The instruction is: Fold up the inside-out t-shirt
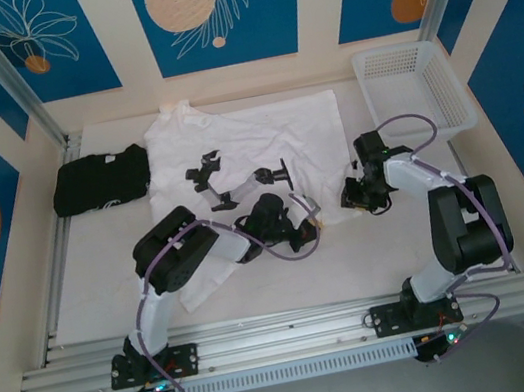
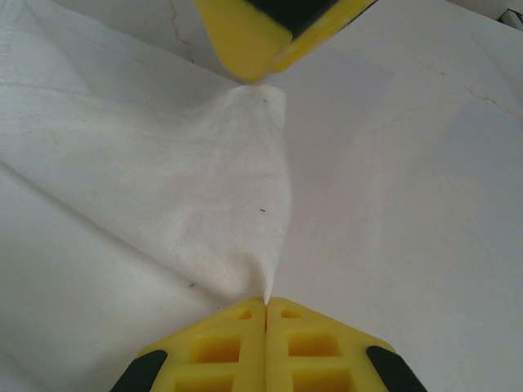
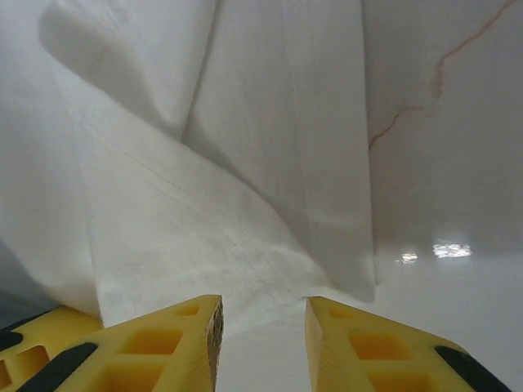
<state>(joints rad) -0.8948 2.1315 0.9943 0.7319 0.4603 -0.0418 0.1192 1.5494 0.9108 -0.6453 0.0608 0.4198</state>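
The inside-out t-shirt (image 1: 262,135) is a white, wrinkly spread across the middle of the table, its neck at the far left. At its near edge my left gripper (image 1: 307,219) is shut on a pinch of the fabric. In the left wrist view the cloth (image 2: 221,188) rises in a tented ridge from the closed yellow fingertips (image 2: 265,306). Just right of that pinch hangs my right gripper (image 1: 351,195). Its jaws (image 3: 261,314) stand open with nothing between them, and the shirt's edge (image 3: 204,204) lies right in front. One of its fingers (image 2: 245,41) shows at the top of the left wrist view.
A folded black garment (image 1: 100,179) lies at the far left of the table, beside the shirt. A white plastic basket (image 1: 416,88) stands at the back right. Bare pale tabletop (image 1: 85,288) runs along the near edge, in front of the metal rail.
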